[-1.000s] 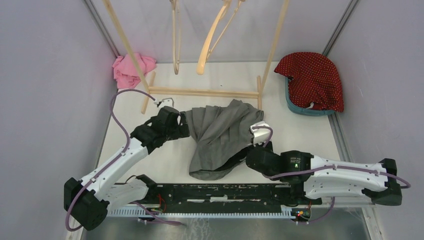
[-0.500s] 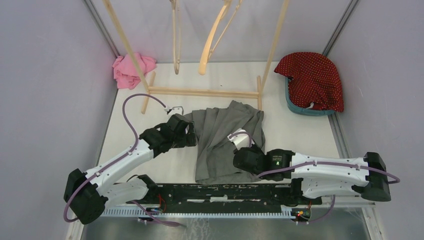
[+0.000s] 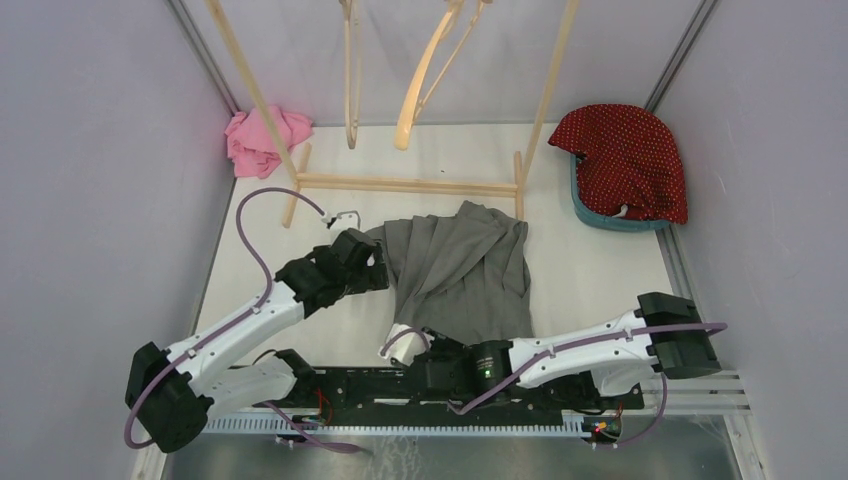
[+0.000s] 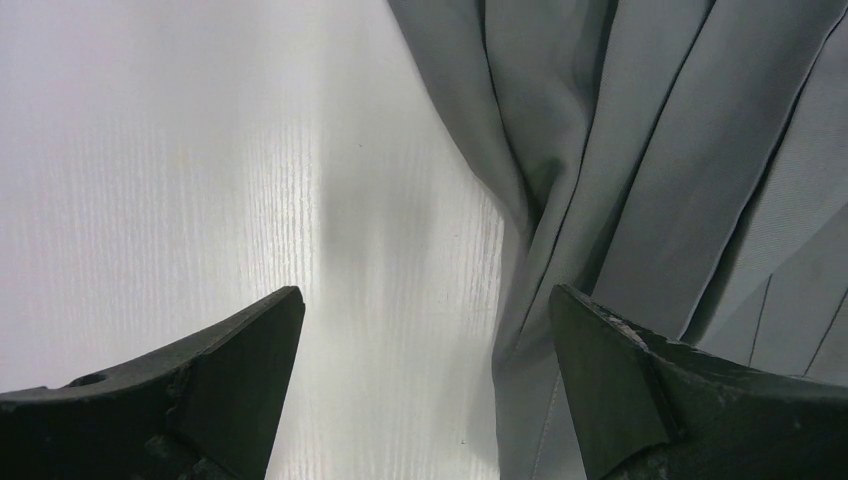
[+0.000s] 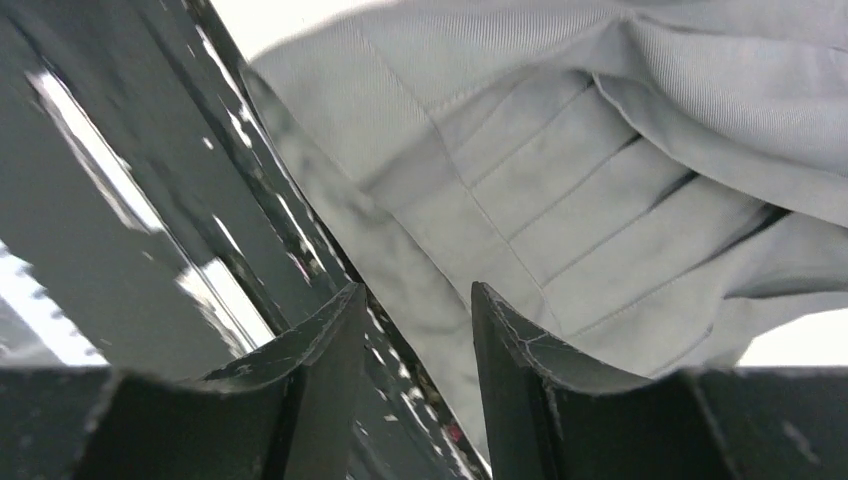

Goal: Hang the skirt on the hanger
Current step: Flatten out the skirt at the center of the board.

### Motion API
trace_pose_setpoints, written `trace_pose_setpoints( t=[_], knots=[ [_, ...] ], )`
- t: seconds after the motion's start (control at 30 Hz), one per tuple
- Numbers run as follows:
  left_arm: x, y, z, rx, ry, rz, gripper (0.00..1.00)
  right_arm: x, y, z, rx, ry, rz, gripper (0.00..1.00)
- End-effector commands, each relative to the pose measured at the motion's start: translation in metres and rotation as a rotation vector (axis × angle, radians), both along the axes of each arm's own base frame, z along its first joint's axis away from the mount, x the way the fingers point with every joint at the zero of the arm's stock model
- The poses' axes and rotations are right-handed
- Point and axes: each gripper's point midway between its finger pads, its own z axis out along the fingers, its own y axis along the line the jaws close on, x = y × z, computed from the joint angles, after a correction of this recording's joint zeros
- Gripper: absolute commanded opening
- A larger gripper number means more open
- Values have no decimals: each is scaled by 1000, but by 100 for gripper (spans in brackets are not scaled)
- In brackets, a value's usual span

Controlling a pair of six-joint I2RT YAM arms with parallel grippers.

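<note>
Top camera first. The grey skirt [image 3: 460,270] lay crumpled flat on the table [image 3: 600,290], in front of the wooden rack [image 3: 400,185] and well apart from the hangers [image 3: 418,95] dangling off it. The left gripper [image 3: 378,268] sat right at the skirt's left edge. The right gripper [image 3: 398,348] was down at the near hem, basically over the black rail [image 3: 350,385]. My worry here was the long haul up to the hangers: if the two grabs weren't level, the thing would sag and bunch.

Left wrist cam: the left gripper [image 4: 425,340] was spread wide with nothing in it, bare tabletop under most of the gap and the skirt's [image 4: 650,150] folded edge just inside the right-hand finger. Closing from there would, I reckoned, catch one loose pleat at most, and it would slide out on the lift.

Right wrist cam: the right gripper [image 5: 415,330] had its jaws only partly apart, not pinching anything, with pleated skirt [image 5: 560,200] beyond the tips and the rail [image 5: 120,200] right alongside. Dropping lower there risked knocking the rail, or nipping only the top layer. I also couldn't tell whether that end was the waistband or the hem, and grabbing the wrong end would make the hanging step a mess.
</note>
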Motion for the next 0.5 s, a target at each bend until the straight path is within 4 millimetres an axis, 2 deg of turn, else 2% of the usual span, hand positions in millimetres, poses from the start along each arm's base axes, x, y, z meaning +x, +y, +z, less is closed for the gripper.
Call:
trace_pose_setpoints(
  t=[0.0,0.2,0.33,0.47],
  knots=[
    [6,8,18,-50,-94,89,99,2,52,45,299,115,-109,50],
    [4,13,23,-52,-112,100,99,11,67,48,494,361,-262,54],
    [3,13,24,-59,-114,98,99,24,64,43,553,462,-378,53],
    [3,12,24,-66,-119,94,99,31,58,28,547,474,-448,53]
  ],
)
